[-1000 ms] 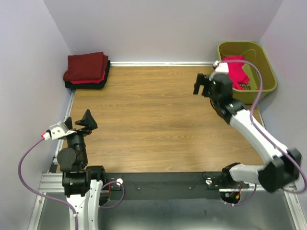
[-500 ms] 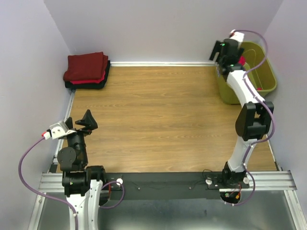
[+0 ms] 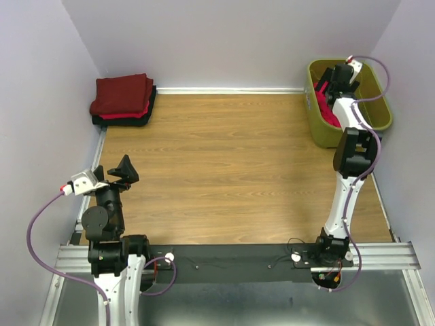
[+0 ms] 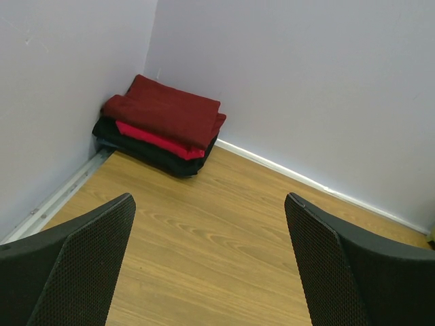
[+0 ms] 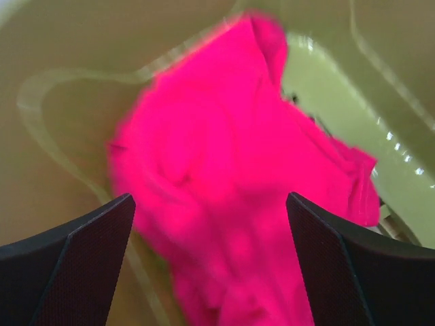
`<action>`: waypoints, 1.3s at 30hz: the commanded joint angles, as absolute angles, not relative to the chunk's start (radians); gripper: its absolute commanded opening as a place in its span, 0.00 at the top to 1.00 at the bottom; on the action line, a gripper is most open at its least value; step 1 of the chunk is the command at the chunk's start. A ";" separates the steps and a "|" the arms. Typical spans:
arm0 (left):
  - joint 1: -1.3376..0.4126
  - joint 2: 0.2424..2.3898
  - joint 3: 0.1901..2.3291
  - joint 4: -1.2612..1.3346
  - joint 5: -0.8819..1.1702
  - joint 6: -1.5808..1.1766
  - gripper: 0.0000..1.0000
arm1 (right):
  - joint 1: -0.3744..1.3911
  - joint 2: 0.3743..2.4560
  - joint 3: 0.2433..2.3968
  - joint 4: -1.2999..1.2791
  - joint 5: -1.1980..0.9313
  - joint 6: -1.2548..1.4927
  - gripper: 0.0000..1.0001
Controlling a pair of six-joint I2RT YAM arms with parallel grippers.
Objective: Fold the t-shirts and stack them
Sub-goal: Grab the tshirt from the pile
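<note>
A crumpled bright pink-red t-shirt [image 5: 231, 170] lies in the olive-green basket [image 3: 376, 92]; a bit of it shows in the top view [image 3: 327, 112]. My right gripper [image 3: 338, 80] hangs over the basket, open and empty, with the shirt below its fingers [image 5: 75, 261]. A stack of folded t-shirts [image 3: 122, 100], dark maroon over red over black, sits in the far left corner; it also shows in the left wrist view [image 4: 163, 122]. My left gripper [image 3: 119, 173] is open and empty near the table's near left edge, far from the stack.
Purple walls close in the wooden table [image 3: 224, 163] on the left, back and right. The basket stands against the right wall at the far right corner. A metal rail [image 3: 238, 255] with the arm bases runs along the near edge.
My right arm has swung from the table's right side up and over the basket, then lowered its gripper into it above the pink-red shirt. The left arm has not moved.
</note>
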State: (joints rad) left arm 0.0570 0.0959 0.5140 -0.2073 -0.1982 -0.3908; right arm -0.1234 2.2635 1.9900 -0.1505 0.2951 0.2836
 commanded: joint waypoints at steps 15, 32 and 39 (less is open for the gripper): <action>0.057 0.097 0.511 -0.193 -0.173 -0.393 0.04 | -0.163 2.540 2.117 -0.156 0.081 0.299 0.38; 0.057 0.115 0.509 -0.184 -0.152 -0.383 0.05 | -0.169 2.231 2.114 -0.152 0.155 0.135 0.99; 0.057 0.112 0.509 -0.183 -0.144 -0.380 0.05 | -0.169 2.042 2.079 -0.144 0.126 0.077 0.99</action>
State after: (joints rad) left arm 0.0570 0.1108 0.5140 -0.2028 -0.1665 -0.3901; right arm -0.1638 2.1689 2.0926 -0.1791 0.1261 0.1272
